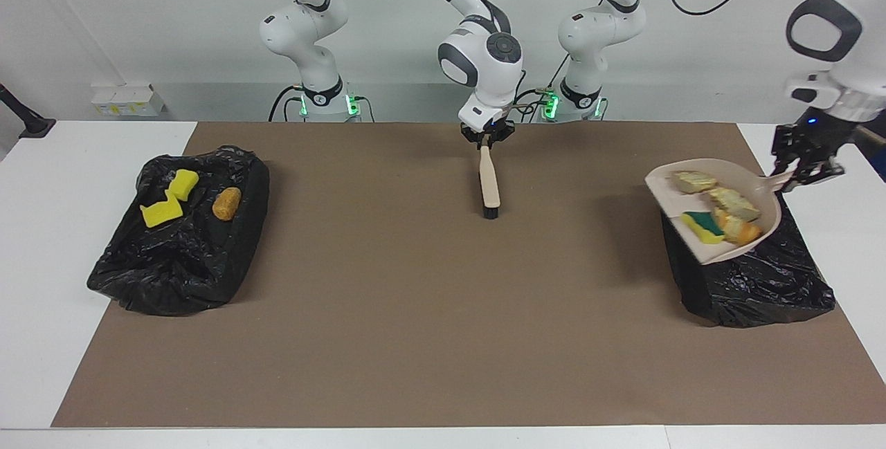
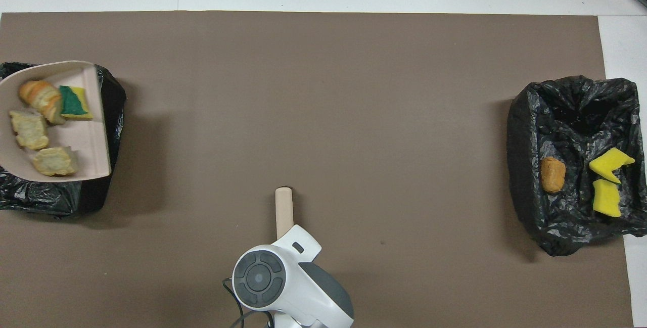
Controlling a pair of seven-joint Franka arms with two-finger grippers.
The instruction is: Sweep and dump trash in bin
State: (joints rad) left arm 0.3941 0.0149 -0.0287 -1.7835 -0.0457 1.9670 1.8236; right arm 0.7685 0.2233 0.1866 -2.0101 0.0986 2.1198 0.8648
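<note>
While the left gripper (image 1: 803,171), clamped on the dustpan (image 1: 713,210), holds four trash scraps (image 1: 720,212) over the bin (image 1: 754,283), tip toward 7 o'clock slowly; the right gripper (image 1: 487,141), clamped on the brush (image 1: 489,186), waits mid-table.

Your left gripper (image 1: 806,171) is raised at its own end of the bench, clamped closed. Your right gripper (image 1: 488,139) hangs mid-bench, pointing down, fingertips closed.
</note>
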